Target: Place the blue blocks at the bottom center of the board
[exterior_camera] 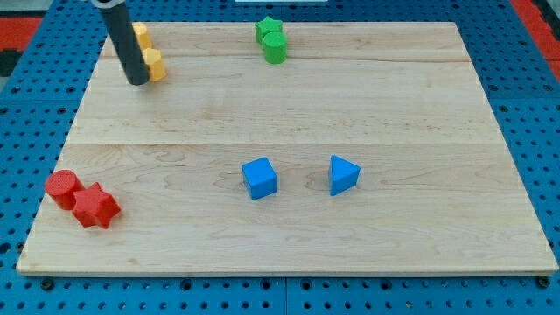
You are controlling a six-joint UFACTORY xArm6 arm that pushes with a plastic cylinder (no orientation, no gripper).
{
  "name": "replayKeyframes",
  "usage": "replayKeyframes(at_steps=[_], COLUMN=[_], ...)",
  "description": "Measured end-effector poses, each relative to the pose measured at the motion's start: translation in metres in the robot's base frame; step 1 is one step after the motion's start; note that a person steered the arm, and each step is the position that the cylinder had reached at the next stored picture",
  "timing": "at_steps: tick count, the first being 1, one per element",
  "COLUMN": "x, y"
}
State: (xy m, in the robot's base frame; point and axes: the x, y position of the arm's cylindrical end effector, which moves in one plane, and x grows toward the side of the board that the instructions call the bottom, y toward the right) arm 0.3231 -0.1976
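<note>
The tip (137, 81) of the straight dark rod rested on the board (289, 96) near the view's top left corner; being a plain rod, it had nothing to spread or pinch and held no block. It stood just beside the lower of two yellow blocks (155, 65), on that block's left and seemingly touching or nearly touching it, while the rod's shaft partly hid the upper yellow block (140, 36). The lower one was hexagonal, but the upper one's exact shape could not be made out behind the rod.

Farther along the top edge, well apart from the tip, two green blocks (272, 40) sat pressed together, one looking star-like and the other rounded. In the bottom left corner a red cylinder (62, 188) touched a red star-shaped block (95, 207).

The task's things lay below the middle of the board: a blue cube (259, 178) slightly left of centre and a blue triangular block (343, 175) to its right, apart from each other with bare wood between them. Both sat some way above the bottom edge. With the tip far off in the opposite corner, the arm would probably need to travel across the board to reach the blue blocks.
</note>
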Motion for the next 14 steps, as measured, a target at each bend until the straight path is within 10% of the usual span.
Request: replayKeyframes(at_steps=[3, 6, 8, 10, 13, 14], x=[-0.029, 0.096, 0.188, 0.165, 0.127, 0.134], y=[0.014, 0.350, 0.315, 0.207, 0.311, 0.255])
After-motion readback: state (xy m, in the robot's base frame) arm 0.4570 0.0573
